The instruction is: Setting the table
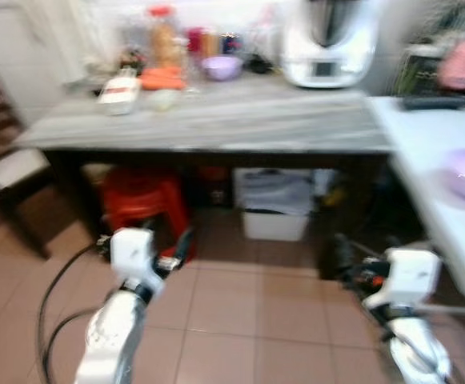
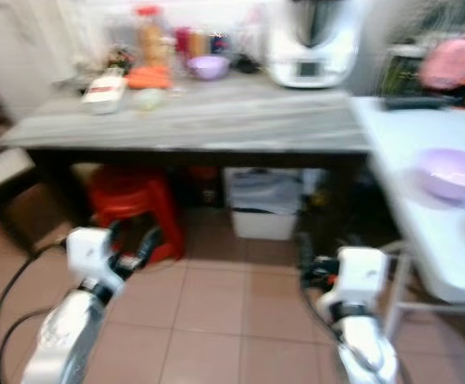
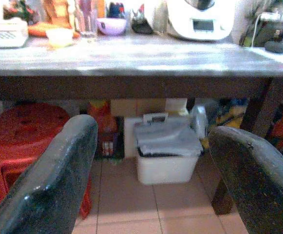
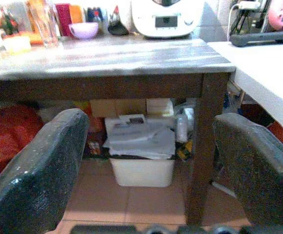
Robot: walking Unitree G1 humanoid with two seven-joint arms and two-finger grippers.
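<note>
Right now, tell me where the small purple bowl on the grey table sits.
The small purple bowl sits at the grey table's back edge, between the orange items and the white kitchen machine.

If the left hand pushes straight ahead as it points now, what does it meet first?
Probably the things at the back of the grey table, as the open left hand points level above the table top. The red stool stands off to one side. Depth is unclear.

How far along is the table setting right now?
Looks barely started. One purple bowl sits on the white table. Left gripper and right gripper are open, holding nothing. Another purple bowl and a small pale bowl wait on the grey table.
</note>
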